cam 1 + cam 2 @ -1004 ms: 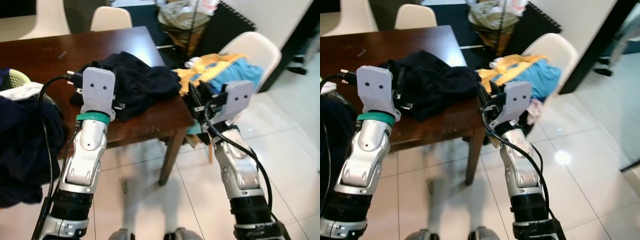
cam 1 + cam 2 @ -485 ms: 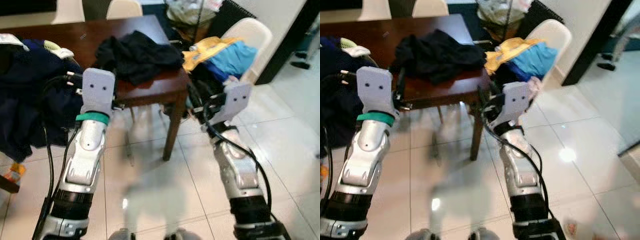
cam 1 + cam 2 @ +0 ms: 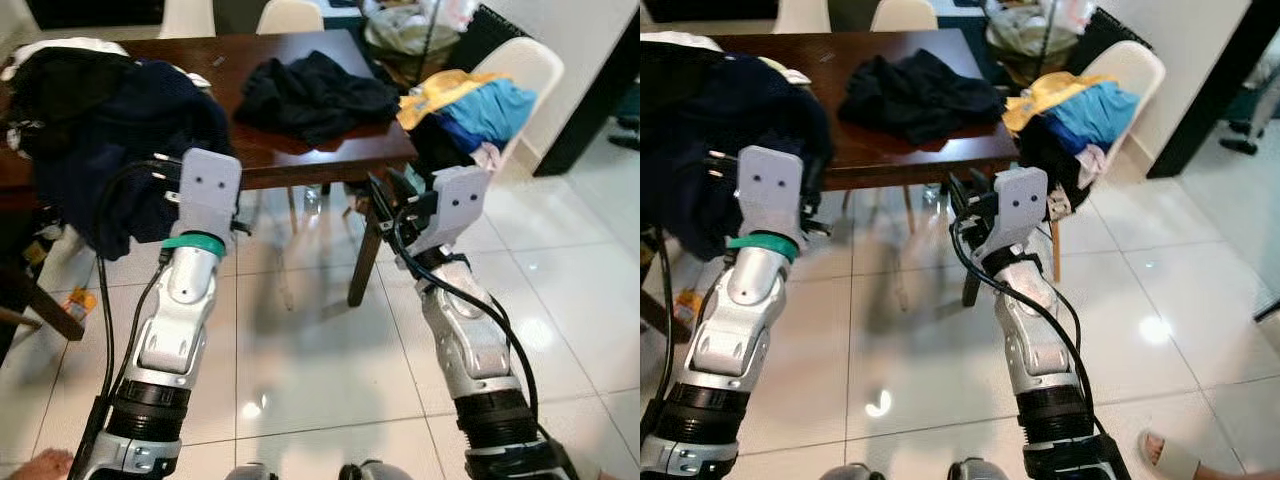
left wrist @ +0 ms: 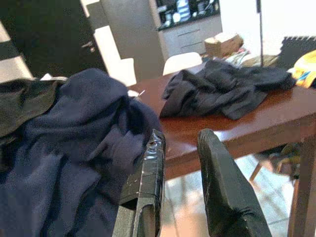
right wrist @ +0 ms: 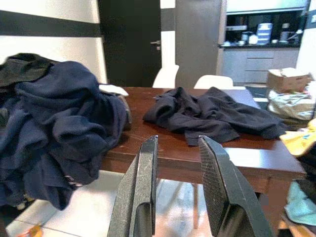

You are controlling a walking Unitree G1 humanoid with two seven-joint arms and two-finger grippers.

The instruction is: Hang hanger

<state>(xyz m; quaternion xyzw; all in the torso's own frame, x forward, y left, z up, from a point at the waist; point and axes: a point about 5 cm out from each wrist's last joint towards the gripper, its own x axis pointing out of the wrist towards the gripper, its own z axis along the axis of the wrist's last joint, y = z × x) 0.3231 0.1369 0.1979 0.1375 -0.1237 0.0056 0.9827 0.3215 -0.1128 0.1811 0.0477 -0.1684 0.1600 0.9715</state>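
Note:
Both arms are raised in front of me over the tiled floor, short of a dark brown table. My left gripper is open with nothing between its fingers and points at a big navy garment pile draped over the table's left end. My right gripper is also open and empty, facing the table's near edge. A crumpled black garment lies on the right end of the tabletop.
A white chair at the table's right end carries yellow and blue clothes. Bags sit behind the table. A person's foot in a sandal is on the floor at my right.
The whole view has pulled back from the table, so the camera has moved; the table is farther off and more floor shows. Both arms hold the same pose.

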